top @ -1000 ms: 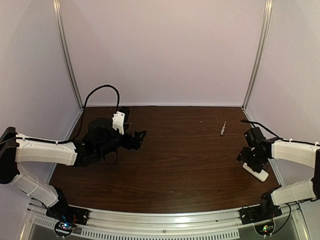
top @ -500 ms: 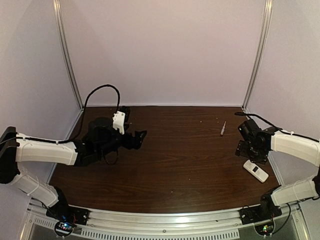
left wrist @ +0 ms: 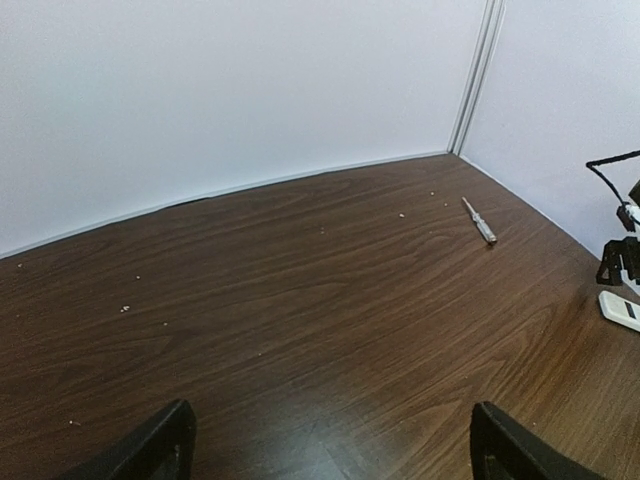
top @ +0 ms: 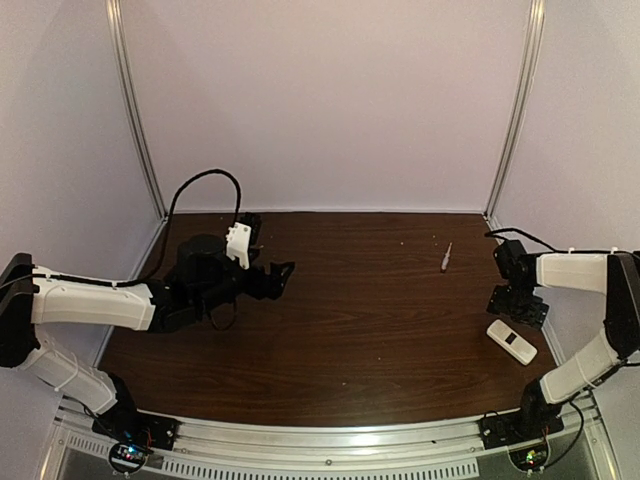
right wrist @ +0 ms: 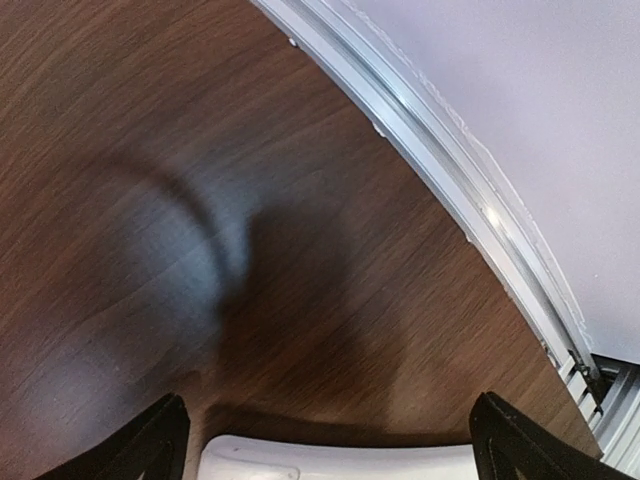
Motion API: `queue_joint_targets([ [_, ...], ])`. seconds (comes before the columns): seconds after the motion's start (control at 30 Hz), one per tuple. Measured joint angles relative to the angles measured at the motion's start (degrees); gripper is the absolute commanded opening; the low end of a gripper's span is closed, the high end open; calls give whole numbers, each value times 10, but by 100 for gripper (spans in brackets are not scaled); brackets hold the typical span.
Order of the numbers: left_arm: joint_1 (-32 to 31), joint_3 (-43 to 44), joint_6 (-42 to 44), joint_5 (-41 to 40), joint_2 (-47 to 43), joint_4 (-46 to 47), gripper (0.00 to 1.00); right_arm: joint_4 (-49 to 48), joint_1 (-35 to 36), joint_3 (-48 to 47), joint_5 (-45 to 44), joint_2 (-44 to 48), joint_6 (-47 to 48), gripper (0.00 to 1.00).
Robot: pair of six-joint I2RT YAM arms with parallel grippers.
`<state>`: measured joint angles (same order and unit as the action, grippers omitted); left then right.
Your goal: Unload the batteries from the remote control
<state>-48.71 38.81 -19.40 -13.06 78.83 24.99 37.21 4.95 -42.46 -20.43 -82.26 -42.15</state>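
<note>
Remote control: small white flat bar with its dark window facing up. It lies flat on the bench at the right side, near the right wall. Only its pale top edge shows at the bottom of the right wrist view.
Batteries: none visible in any view. Whether they sit inside the remote cannot be told.
Right jaws: spread wide with nothing between them. They sit just beside the remote on its far side and appear clear of it from overhead.
Left jaws: spread wide and empty, low over the left half of the bench, well apart from the remote.
Other item: slim silvery rod lying on the bench toward the back right. What it is cannot be made out.
Risk, access: with the window side up, the battery bay is probably underneath, so the remote would need turning over before anything can come out.
Risk, grip: the bar is thin and lies flush on the wood. Jaws coming down on it could scrape the bench or skate off its edges.
Risk, position: the remote sits close to the bench's right border, and a sideways nudge could push it against the frame, where reach is poor.
Risk, loose parts: freed batteries are small cylinders and would likely roll across the bench.
Brands and writing: none legible. The remote's face is too small to read, and no label shows on either arm.
</note>
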Motion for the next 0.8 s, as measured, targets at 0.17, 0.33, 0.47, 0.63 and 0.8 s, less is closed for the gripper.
queue_joint_targets([
  [0.17, 0, 0, 0, 0, 0, 0, 97, -38, -47, 29, 64, 15, 17, 93],
  [0.33, 0, 0, 0, 0, 0, 0, 97, -82, -65, 57, 133, 13, 19, 77],
  [0.47, 0, 0, 0, 0, 0, 0, 97, -114, -67, 73, 153, 24, 19, 51],
  [0.63, 0, 1, 0, 0, 0, -1, 97, -165, -70, 109, 187, 63, 17, 46],
  [0.8, 0, 3, 0, 0, 0, -1, 97, -176, -40, 139, 208, 127, -7, 46],
])
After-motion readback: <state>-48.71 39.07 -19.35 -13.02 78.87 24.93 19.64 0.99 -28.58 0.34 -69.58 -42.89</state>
